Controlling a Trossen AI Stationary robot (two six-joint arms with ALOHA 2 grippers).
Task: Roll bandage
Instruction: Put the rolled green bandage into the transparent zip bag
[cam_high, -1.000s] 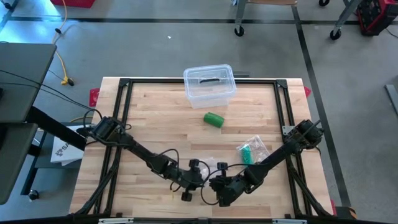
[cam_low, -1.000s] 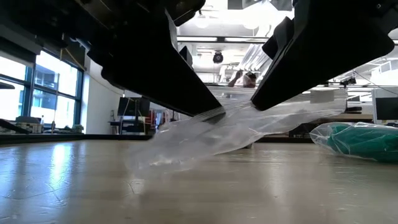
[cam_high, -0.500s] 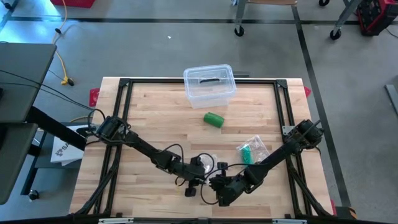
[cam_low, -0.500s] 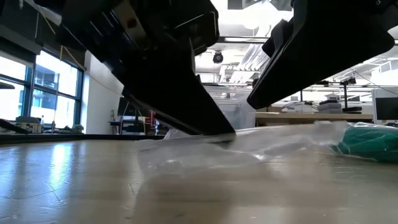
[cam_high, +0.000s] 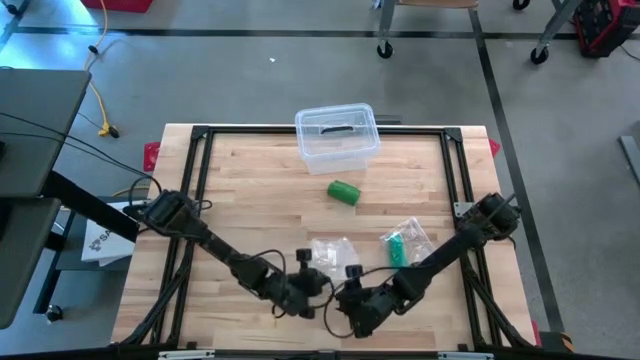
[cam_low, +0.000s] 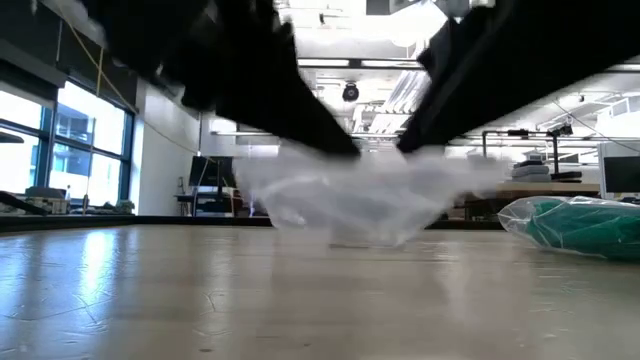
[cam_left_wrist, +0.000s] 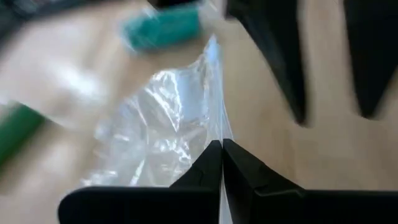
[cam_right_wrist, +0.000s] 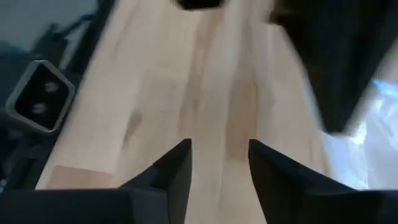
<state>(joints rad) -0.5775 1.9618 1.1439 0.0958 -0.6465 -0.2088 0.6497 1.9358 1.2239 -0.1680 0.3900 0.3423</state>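
1. Nearest the front edge, the left gripper (cam_left_wrist: 221, 163) has its fingers pinched together on the edge of the empty clear bag (cam_high: 330, 250), apparently to lift the wrapper out of the way.
2. Just beside it, the right gripper (cam_right_wrist: 217, 163) hangs with fingers spread, holding nothing.
3. Farther back, a bagged green bandage (cam_high: 405, 242) lies well apart from a loose green bandage roll (cam_high: 343, 192).
4. The lidded clear container (cam_high: 337, 136) sits at the far edge of the wooden table (cam_high: 240, 180).
5. Beyond: windows and office benches.

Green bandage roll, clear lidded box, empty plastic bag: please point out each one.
green bandage roll (cam_high: 344, 192), high view, middle of the roll
clear lidded box (cam_high: 337, 137), high view, lid centre
empty plastic bag (cam_high: 331, 251), high view, crumpled middle
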